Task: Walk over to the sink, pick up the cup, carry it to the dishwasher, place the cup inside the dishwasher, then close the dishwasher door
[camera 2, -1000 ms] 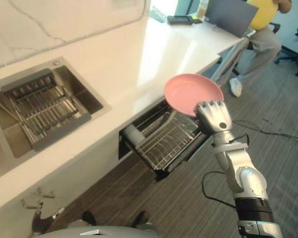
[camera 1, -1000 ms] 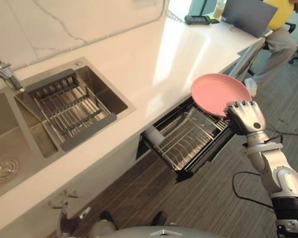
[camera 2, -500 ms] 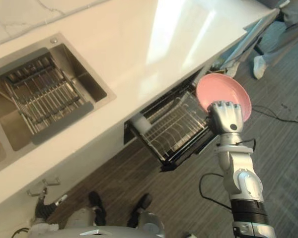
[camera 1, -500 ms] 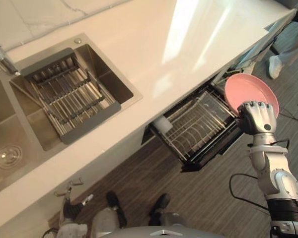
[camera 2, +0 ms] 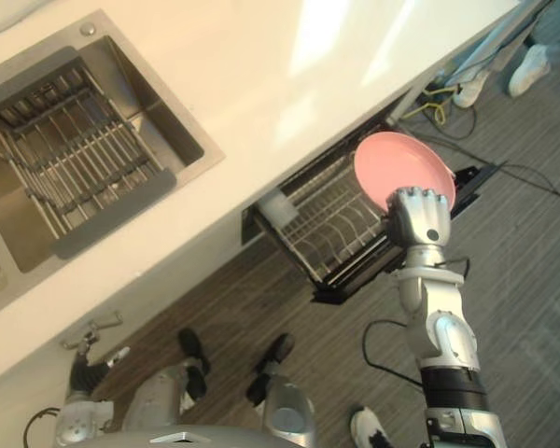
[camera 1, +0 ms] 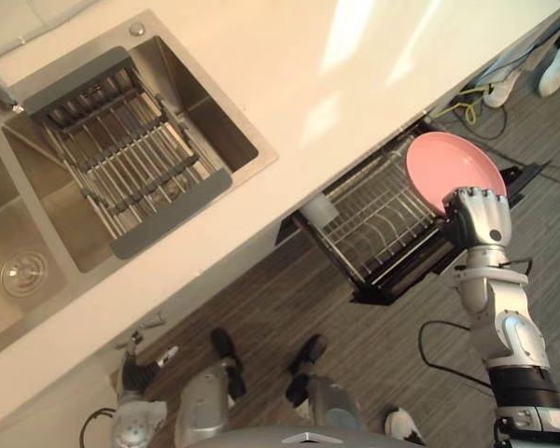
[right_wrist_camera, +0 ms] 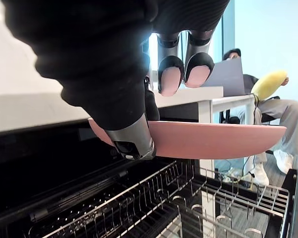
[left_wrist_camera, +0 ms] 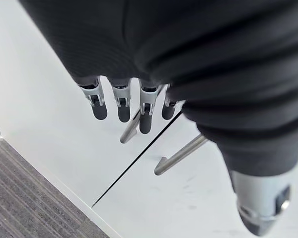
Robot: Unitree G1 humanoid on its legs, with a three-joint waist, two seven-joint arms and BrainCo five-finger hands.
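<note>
Plate (camera 1: 451, 168) seemingly level in right hand (camera 1: 477, 218)

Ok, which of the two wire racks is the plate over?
The dishwasher rack, pulled out under the counter: the right hand holds the plate above it. The other rack sits in the sink.

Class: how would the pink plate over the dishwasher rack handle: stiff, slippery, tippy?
Probably stiff: the pink plate juts flat though the right hand pinches only its rim. Its smooth surface may slip; held at the edge, it could tilt.
</note>
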